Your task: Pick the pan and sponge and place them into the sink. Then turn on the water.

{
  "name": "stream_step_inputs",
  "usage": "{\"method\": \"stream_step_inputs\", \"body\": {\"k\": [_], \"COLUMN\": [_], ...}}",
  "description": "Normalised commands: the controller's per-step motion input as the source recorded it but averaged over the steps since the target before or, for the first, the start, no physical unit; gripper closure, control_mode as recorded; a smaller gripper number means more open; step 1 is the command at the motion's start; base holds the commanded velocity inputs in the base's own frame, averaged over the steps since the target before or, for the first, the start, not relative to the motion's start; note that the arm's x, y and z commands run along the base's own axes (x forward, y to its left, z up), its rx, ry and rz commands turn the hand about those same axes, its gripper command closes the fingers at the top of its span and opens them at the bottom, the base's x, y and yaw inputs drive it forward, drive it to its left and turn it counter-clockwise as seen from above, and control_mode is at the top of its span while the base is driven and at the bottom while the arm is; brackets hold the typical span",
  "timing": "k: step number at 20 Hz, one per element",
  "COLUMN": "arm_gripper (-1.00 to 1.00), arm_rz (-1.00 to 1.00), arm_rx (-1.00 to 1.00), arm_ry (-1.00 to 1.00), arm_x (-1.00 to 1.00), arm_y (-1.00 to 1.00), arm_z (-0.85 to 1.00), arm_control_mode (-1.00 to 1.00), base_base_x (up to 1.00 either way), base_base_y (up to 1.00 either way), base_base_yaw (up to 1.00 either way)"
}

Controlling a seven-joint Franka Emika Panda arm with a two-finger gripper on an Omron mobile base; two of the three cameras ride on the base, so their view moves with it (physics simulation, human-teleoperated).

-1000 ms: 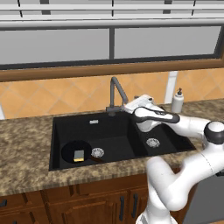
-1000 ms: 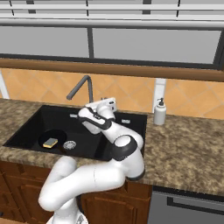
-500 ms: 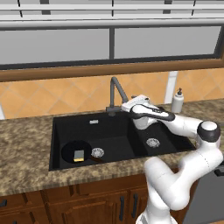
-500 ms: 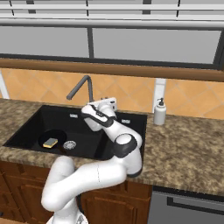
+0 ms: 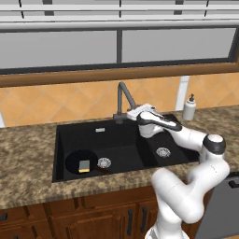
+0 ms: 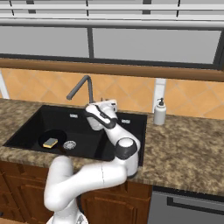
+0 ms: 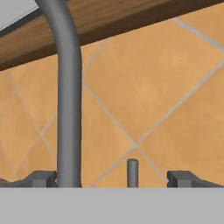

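A: Where are the task's things?

B: The pan [image 5: 82,162] lies in the large basin of the sink [image 5: 60,140], at its front left; the sponge [image 5: 84,166] sits inside the pan, just beside the round drain [image 5: 103,162]; the right base view gives the same pair from the other side, sponge [image 6: 50,142] on pan [image 6: 53,138], near the front of the sink [image 6: 26,122].

A: And the gripper?

B: The gripper [image 7: 113,178] is spread wide and holds nothing; the hand view shows its two dark tips far apart at the bottom, the faucet [image 7: 68,96] rising just inside one tip, and a short grey lever [image 7: 132,172] standing between the tips, touching neither.

A: What do the base views add to that?

B: They place the hand [image 5: 142,113] behind the sink, just beside the faucet [image 5: 123,100] base, with the soap bottle [image 5: 189,108] well apart on the counter [image 5: 28,182]; the hand view shows the lever and the tan tiled wall [image 7: 166,87] under a wooden ledge [image 7: 113,22]; I cannot make out the lever in the base views.

A: Any change from a second ago?

B: The hand has moved in toward the faucet base and the wall; pan and sponge lie as they did; the jaws have stayed wide.
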Motion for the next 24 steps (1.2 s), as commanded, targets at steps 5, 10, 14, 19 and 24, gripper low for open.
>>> {"method": "stream_step_inputs", "body": {"k": [5,10,14,19,24], "arm_gripper": [-1.00,-1.00,-1.00,-1.00,-1.00], "arm_rz": [0.04,0.02,0.00,0.01,0.02], "arm_rx": [0.08,0.05,0.01,0.00,0.01], "arm_ry": [0.00,0.00,0.00,0.00,0.00], "arm_x": [0.41,0.40,0.34,0.15,0.17], "arm_y": [-0.04,-0.05,0.00,0.00,0.00], "arm_z": [-0.28,-0.11,-0.13,-0.26,-0.35], "arm_control_mode": [-1.00,-1.00,-1.00,-1.00,-1.00], "base_base_x": [0.00,0.00,0.00,0.00,0.00], "base_base_y": [0.00,0.00,0.00,0.00,0.00], "base_base_yaw": [0.00,0.00,0.00,0.00,0.00]}}
